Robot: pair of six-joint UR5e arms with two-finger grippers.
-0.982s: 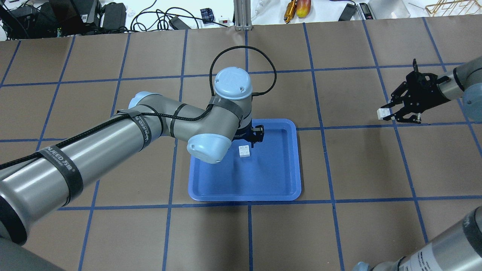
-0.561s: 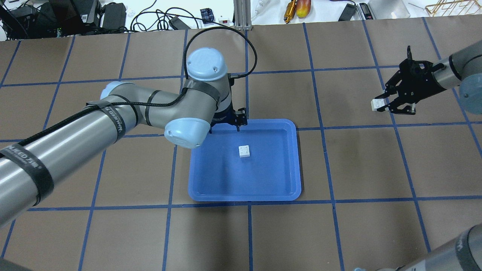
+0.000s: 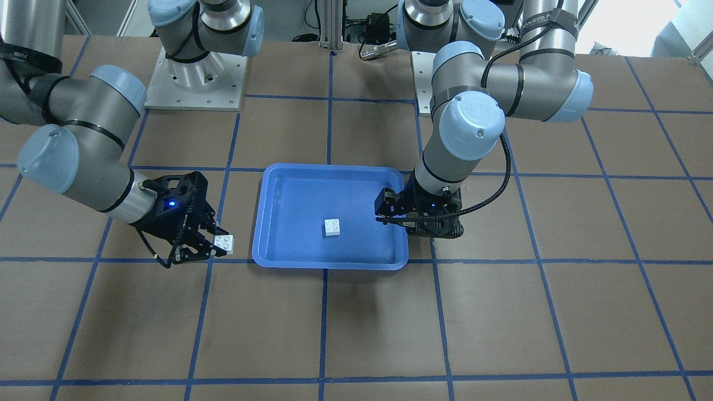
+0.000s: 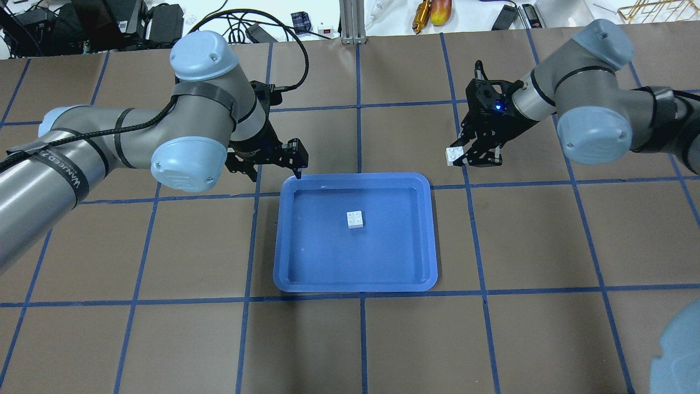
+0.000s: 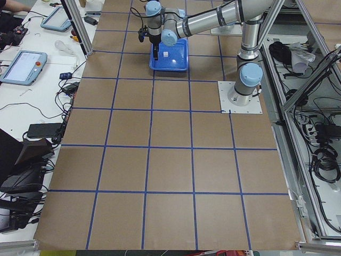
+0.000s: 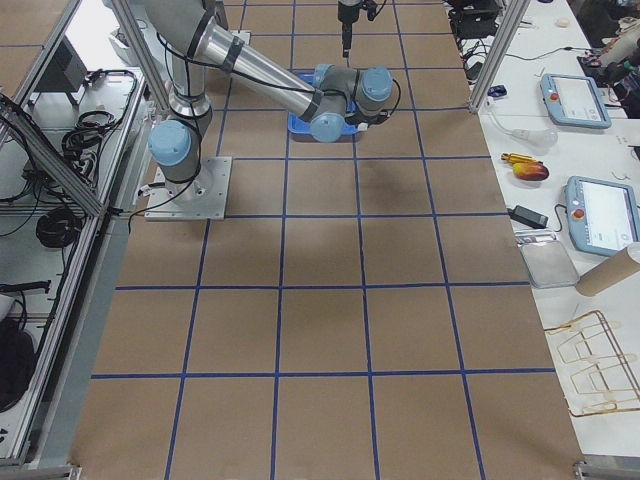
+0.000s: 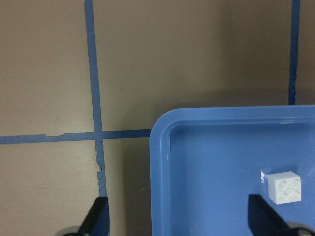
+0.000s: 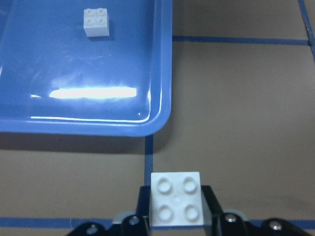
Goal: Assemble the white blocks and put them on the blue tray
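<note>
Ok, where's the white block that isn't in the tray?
The white block is clamped in the right end effector, over the table just off the far right corner of the blue tray in the overhead view.

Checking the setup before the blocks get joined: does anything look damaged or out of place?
Nothing serious. One white block sits flat in the blue tray; the second block is held in the right gripper. Only the blue tape beside the tray's corner is ragged.

Blue tray, white block, brown table; blue tape grid
</note>
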